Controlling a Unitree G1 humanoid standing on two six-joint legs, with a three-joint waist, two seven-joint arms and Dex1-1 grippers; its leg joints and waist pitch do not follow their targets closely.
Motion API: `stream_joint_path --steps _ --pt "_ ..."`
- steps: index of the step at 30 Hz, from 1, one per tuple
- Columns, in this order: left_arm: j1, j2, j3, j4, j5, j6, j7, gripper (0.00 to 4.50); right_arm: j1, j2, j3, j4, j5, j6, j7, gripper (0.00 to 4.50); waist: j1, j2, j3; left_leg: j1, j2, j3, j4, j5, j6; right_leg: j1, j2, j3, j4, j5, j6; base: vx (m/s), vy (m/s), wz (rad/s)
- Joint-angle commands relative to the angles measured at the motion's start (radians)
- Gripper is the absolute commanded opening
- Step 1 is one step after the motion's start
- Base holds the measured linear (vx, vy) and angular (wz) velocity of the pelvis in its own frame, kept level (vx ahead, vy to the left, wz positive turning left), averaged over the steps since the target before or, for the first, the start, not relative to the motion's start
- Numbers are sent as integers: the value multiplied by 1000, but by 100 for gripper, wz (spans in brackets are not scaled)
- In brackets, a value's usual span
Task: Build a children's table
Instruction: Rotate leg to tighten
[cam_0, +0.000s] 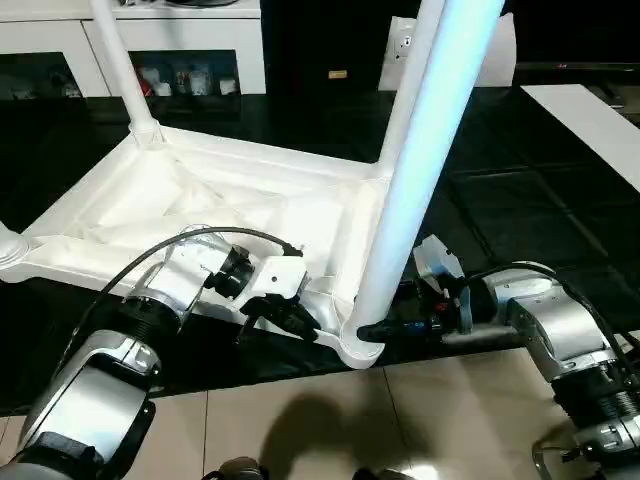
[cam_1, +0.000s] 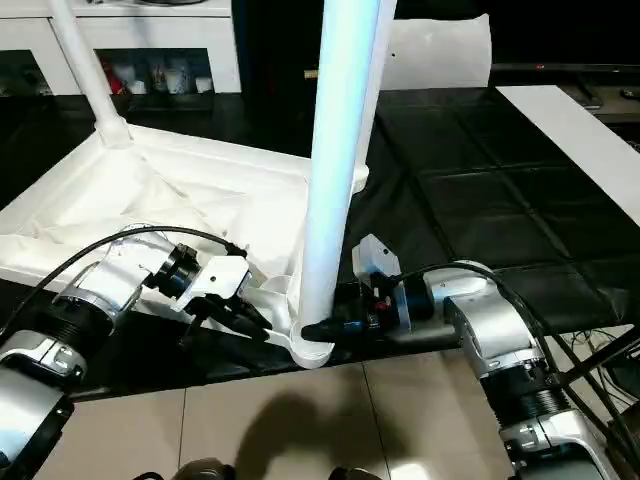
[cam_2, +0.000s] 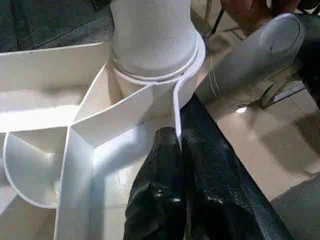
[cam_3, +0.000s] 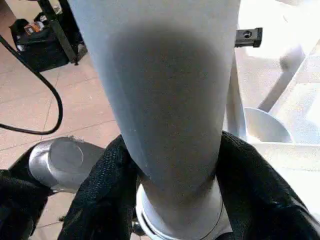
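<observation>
Your right gripper (cam_3: 170, 200) clasps the near leg (cam_0: 420, 170) at its base, a black finger on each side, just above the corner socket (cam_1: 312, 350) of the upturned children's table (cam_0: 200, 200). Beside that socket your left gripper (cam_2: 175, 145) is pinched onto the rim wall. Beyond, another leg (cam_0: 125, 70) stands in the far corner.

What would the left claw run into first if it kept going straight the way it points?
Most likely the near corner socket of the upturned table top, where a leg stands. The left claw, shut on a rib, points right at it.
</observation>
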Motion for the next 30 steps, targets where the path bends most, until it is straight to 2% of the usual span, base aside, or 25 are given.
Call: stream_joint_path --steps 1,2,5,7,8,9,10,11,12,13,14,15,16,17,18,19,21,23,24,25,26,27,28,30 --pt "-5 -17 -34 3 22 -24 -25 0 4 2 -5 -33 28 23 4 195 -4 -5 -81 4 47 -8 -58 -120 61 63 -91 60 -61 -269 -164 0 0 0" --pt "-5 -19 -30 5 20 -17 -19 0 9 1 -7 -40 33 30 2 193 -4 0 -80 5 47 -8 -58 -122 59 62 -92 60 -61 -269 -164 0 0 0" --pt "-9 -43 -5 19 15 26 51 0 44 14 -29 -84 58 68 -46 191 -2 -4 -80 6 48 -8 -59 -121 59 62 -89 61 -61 -260 -164 0 0 0" --pt "-14 -53 3 28 20 44 90 0 59 26 -41 -98 65 85 -79 191 -3 -5 -76 9 46 -8 -60 -145 53 60 -92 58 -69 -315 -153 0 0 0" --pt "-29 -83 26 51 26 101 188 0 83 64 -63 -110 49 103 -185 191 -4 -6 -73 11 47 -8 -61 -153 43 56 -93 58 -76 -359 -138 0 0 0" --pt "-35 -96 37 60 25 124 225 0 90 82 -70 -110 36 104 -232 191 -4 -6 -73 11 47 -8 -61 -153 43 56 -93 58 -76 -359 -138 0 0 0" --pt "-42 -117 55 66 15 163 270 0 92 111 -77 -99 4 98 -307 191 -12 -7 -67 16 40 -10 -61 -198 25 53 -94 52 -90 -467 -114 0 0 0" --pt "-50 -135 64 71 13 191 304 0 87 133 -85 -84 -12 105 -360 191 -16 -9 -67 13 38 -12 -62 -203 18 55 -95 49 -92 -498 -99 0 0 0" --pt "-56 -152 71 76 11 215 334 0 79 158 -96 -69 -23 115 -412 191 -22 -8 -66 16 36 -15 -62 -215 9 52 -95 46 -100 -545 -75 -51 12 -4" --pt "-66 -178 84 83 6 253 376 0 64 202 -118 -48 -29 140 -498 191 -31 -8 -65 18 33 -16 -61 -229 11 51 -95 43 -109 -571 -66 -51 12 -4" --pt "-66 -179 85 84 6 254 377 0 64 204 -119 -47 -30 141 -501 190 -38 -8 -64 13 33 -18 -63 -227 11 53 -95 41 -108 -569 -64 0 0 0" --pt "-71 -190 92 89 3 267 400 0 56 222 -128 -41 -27 154 -532 190 -42 -8 -66 6 33 -21 -64 -225 12 60 -95 38 -106 -562 -61 0 0 0" --pt "-80 -205 101 98 0 280 430 0 44 247 -139 -29 -27 165 -573 190 -55 -8 -67 10 33 -20 -62 -234 22 54 -93 40 -110 -539 -63 0 0 0" --pt "-93 -229 117 111 -5 301 484 0 18 289 -159 -7 -23 185 -643 189 -65 -6 -67 7 30 -21 -61 -237 26 55 -91 40 -109 -528 -74 0 0 0" --pt "-93 -229 117 111 -5 301 484 0 18 289 -159 -7 -23 185 -643 189 -69 -6 -68 7 29 -20 -60 -239 27 55 -92 39 -107 -526 -80 0 0 0" --pt "-113 -261 144 127 -10 332 558 0 -19 347 -189 23 -22 207 -746 189 -75 -5 -69 7 28 -19 -58 -231 30 54 -92 41 -107 -514 -88 0 0 0" --pt "-130 -284 166 136 -14 359 615 0 -57 394 -219 55 -29 225 -838 189 -83 -5 -70 5 26 -19 -56 -225 30 54 -90 40 -106 -509 -94 0 0 0" --pt "-153 -304 187 146 -17 385 677 0 -102 435 -240 98 -44 234 -917 189 -86 -3 -73 3 27 -21 -57 -207 29 56 -91 41 -100 -479 -103 0 0 0" --pt "-157 -307 187 145 -11 388 690 0 -108 439 -234 102 -58 233 -925 189 -86 -5 -76 4 28 -18 -55 -191 35 57 -90 45 -97 -442 -111 0 0 0" --pt "-159 -307 185 142 -4 387 698 0 -110 443 -229 103 -67 234 -929 189 -85 -4 -77 0 28 -16 -56 -171 47 60 -89 49 -92 -394 -125 0 0 0" --pt "-163 -309 184 143 2 386 706 0 -110 447 -227 102 -69 232 -930 189 -85 -10 -80 -3 29 -15 -55 -158 52 62 -88 51 -87 -364 -133 0 0 0" --pt "-167 -310 184 144 6 385 712 0 -106 448 -221 96 -73 225 -926 189 -83 -8 -82 -3 30 -15 -54 -143 57 64 -90 53 -81 -332 -143 0 0 0" --pt "-170 -309 181 146 13 377 715 0 -96 448 -219 87 -75 219 -924 224 -82 -6 -87 -3 33 -13 -51 -105 74 64 -89 57 -69 -242 -175 0 0 0" --pt "-169 -305 173 144 27 363 713 0 -69 442 -230 67 -75 213 -926 224 -74 -6 -89 -5 33 -10 -51 -71 92 68 -90 59 -62 -177 -194 54 -22 4"
